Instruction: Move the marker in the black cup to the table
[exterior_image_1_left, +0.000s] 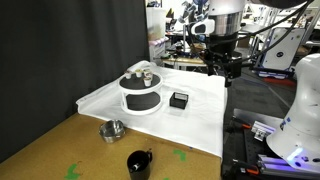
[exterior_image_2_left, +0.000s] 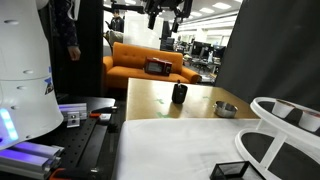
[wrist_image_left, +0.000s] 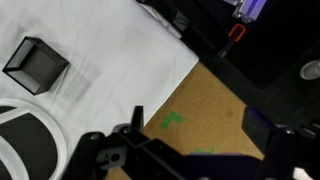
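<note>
The small glossy black cup (exterior_image_1_left: 139, 163) with a side handle stands upright on the wide tan-brown board table (exterior_image_1_left: 60, 150), on bare board among a few green marks. Whether a marker sits inside it is too small to tell in either exterior view. Near the cup, on the same board, rests a small shiny metal bowl (exterior_image_1_left: 112, 130). Beyond the bowl, farther from the cup, a white cloth (exterior_image_1_left: 200, 120) covers the table. On the cloth sit a larger white-and-black round two-tier stand and, beside it, a small black square box (exterior_image_1_left: 179, 99). The gripper (exterior_image_1_left: 222, 68) hangs high over the board near the cloth's edge, well apart from the cup. In the wrist view its fingers (wrist_image_left: 283, 140) are spread wide, holding nothing.
</note>
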